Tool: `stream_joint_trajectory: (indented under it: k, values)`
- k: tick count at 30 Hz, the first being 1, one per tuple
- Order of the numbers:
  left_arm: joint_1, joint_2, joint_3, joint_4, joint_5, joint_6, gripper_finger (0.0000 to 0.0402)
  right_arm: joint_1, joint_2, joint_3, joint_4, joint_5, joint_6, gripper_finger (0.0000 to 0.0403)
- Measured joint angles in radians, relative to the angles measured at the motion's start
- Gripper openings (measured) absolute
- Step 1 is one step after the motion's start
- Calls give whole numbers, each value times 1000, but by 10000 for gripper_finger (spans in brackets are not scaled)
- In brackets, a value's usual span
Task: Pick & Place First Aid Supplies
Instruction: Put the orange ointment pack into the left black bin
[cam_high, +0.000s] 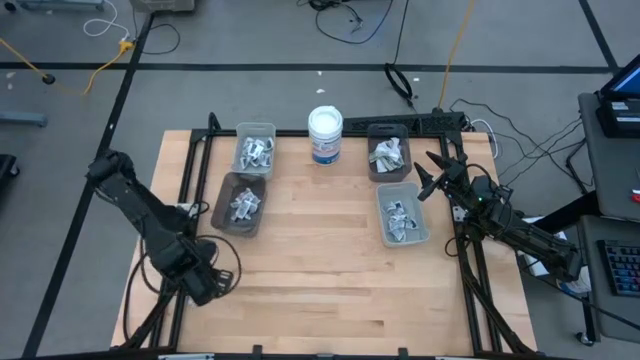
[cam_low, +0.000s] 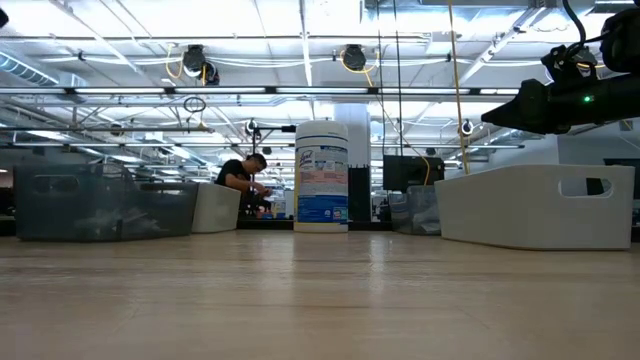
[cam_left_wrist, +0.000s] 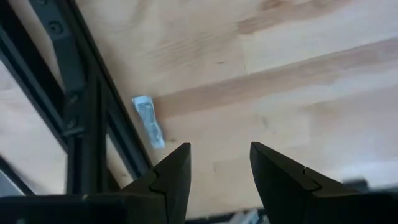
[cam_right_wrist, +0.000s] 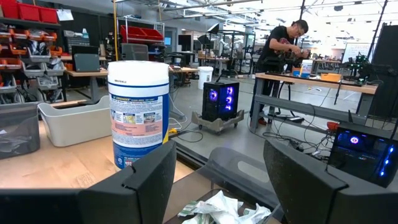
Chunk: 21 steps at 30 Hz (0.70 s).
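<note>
Mostly the first aid supplies (cam_high: 254, 153) are small crumpled white and silvery packets w/ dark print, heaped in four bins on the counter (cam_high: 320, 270): a clear bin (cam_high: 255, 131) and a dark grey bin (cam_high: 225, 205) on the left side, a second dark bin (cam_high: 386, 128) and a pale bin (cam_high: 420, 225) on the right. White tub w/ blue label (cam_high: 325, 135) stands between the two far bins, near the far edge. One stray packet (cam_left_wrist: 148, 121), white strip w/ bluish print, lies flat on the wood just beside the black frame rail (cam_left_wrist: 93, 112) at the counter's left edge.

Left claw (cam_left_wrist: 219, 168) hangs low by the near-left corner, released, fingers apart, nothing between them; the stray packet is near it. Right claw (cam_high: 432, 175) sits raised at the right edge beside the second dark bin, also released and empty.

Centre and near half of the counter are bare wood. A person (cam_right_wrist: 283, 53) works at a bench well beyond.
</note>
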Motion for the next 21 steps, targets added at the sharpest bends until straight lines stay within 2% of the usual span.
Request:
stream_joint_trajectory:
  k: [14,21]
  values:
    - [-46,283,-1,-8,84,35,170,0,0,0,0,0,0,238]
    - [-60,419,-1,-8,189,56,170,0,0,0,0,0,0,238]
